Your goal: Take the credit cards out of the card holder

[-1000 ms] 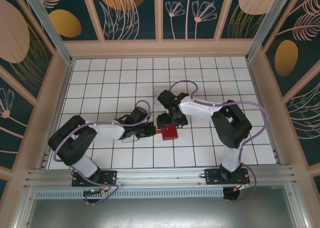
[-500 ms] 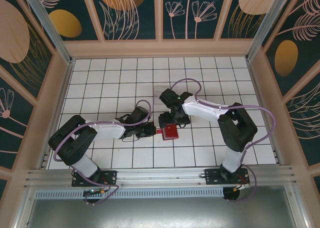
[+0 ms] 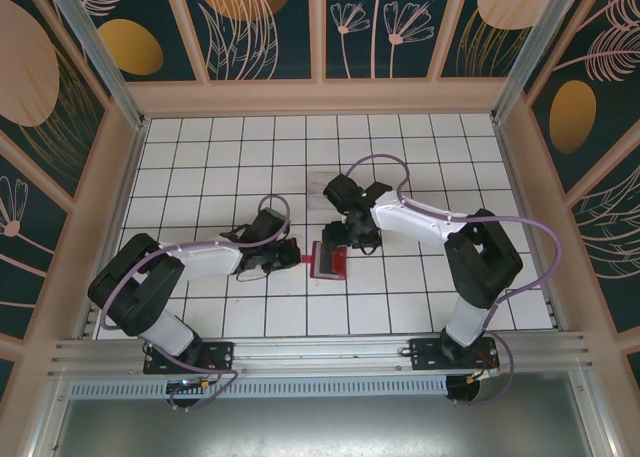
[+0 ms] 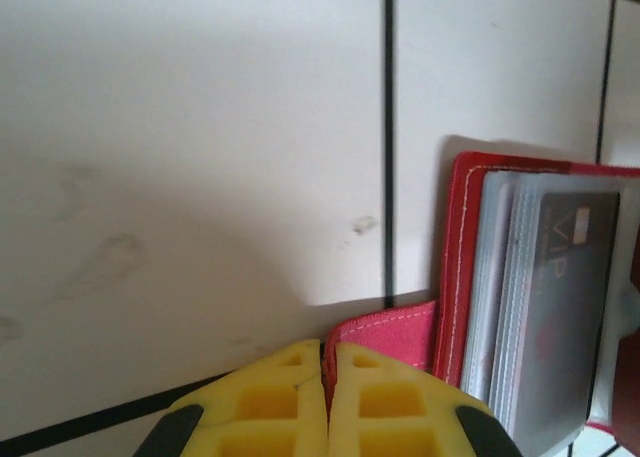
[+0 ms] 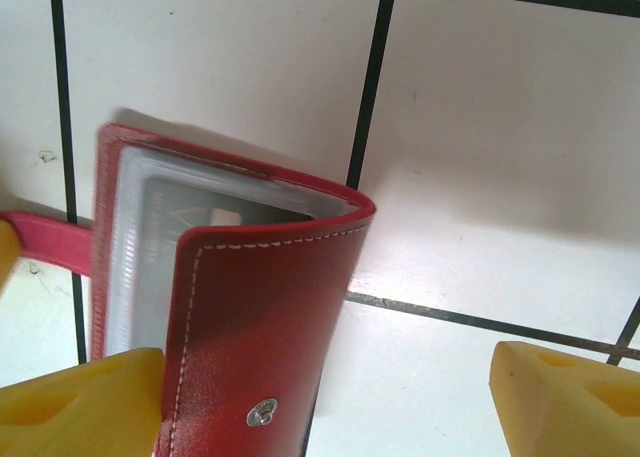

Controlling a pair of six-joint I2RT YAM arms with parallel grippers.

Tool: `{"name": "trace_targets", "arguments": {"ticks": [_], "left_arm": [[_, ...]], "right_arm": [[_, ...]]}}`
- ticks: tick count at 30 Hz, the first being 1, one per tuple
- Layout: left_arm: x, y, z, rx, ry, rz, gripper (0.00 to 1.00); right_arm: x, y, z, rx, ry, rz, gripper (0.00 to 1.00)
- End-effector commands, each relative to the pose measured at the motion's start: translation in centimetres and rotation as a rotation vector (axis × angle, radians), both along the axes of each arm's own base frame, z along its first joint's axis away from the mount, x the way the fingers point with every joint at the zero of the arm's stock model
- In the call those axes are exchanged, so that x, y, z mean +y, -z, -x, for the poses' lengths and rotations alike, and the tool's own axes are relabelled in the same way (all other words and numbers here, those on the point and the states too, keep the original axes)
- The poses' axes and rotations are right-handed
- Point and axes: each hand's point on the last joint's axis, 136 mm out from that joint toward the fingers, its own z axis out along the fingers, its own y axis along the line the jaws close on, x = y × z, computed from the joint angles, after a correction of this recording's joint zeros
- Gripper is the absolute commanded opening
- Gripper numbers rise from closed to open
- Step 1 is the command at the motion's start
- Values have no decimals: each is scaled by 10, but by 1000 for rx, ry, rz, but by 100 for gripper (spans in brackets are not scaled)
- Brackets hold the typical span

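Clenching the card holder's (image 3: 331, 262) left-pointing tab (image 4: 388, 335) is my left gripper (image 4: 327, 365). Its long axis is running near-to-far; my right gripper (image 5: 320, 377) is straddling it, released.

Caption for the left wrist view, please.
Left gripper shut on the strap of the open red card holder, a dark VIP card showing in its sleeves.

Card holder (image 3: 331, 261): small red folding wallet, white stitching, metal snap stud on the flap (image 5: 250, 327); lies on white tiles at centre of the overhead view, half open, flap raised; greyish see-through sleeves inside. Credit cards (image 4: 565, 307): top one dark grey, lettered VIP, seated in the sleeves.
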Motion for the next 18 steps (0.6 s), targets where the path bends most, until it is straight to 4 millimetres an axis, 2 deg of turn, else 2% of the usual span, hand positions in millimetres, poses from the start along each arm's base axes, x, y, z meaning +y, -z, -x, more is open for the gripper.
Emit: {"name": "trace_targets", "arguments": {"ticks": [1,11,18], "left_arm": [[30,7,4,12,-36,-96,0],[45,5,3,19,-64,-138,0],[59,7,1,17,-84,-228,0]], "right_arm": [[-14,-3,1,-4,16,35,79],[-6,3,-2,2,3,-18,59],[-12,16,-3,15,12,-16,58]]}}
